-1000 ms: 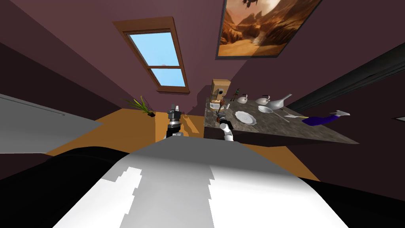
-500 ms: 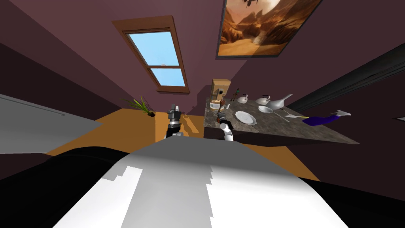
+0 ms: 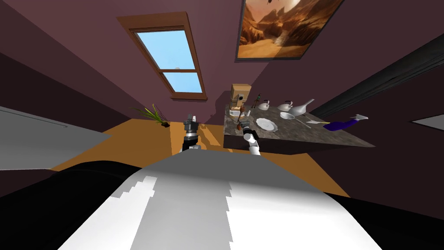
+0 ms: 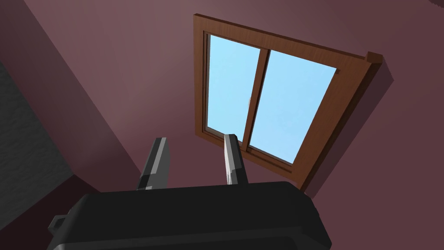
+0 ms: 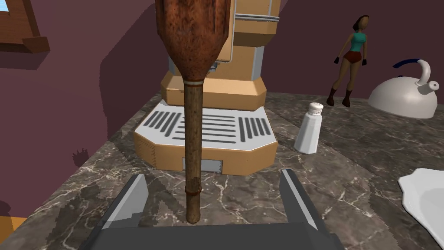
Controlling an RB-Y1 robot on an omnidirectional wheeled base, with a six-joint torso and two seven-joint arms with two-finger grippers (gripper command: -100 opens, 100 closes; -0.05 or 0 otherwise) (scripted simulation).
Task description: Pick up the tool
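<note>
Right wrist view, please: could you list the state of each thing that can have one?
brown tool: between the fingers, not gripped
right gripper: open, fingers clear of the brown tool
salt shaker: upright on the counter
kettle: upright
figurine: standing

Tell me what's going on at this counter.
The right end effector is at the marble counter, open, with a rusty brown tool standing upright between its fingers, which do not press it yet. A tan coffee machine stands just behind the tool. The left end effector hangs beside the counter, fingers apart, holding nothing.
</note>
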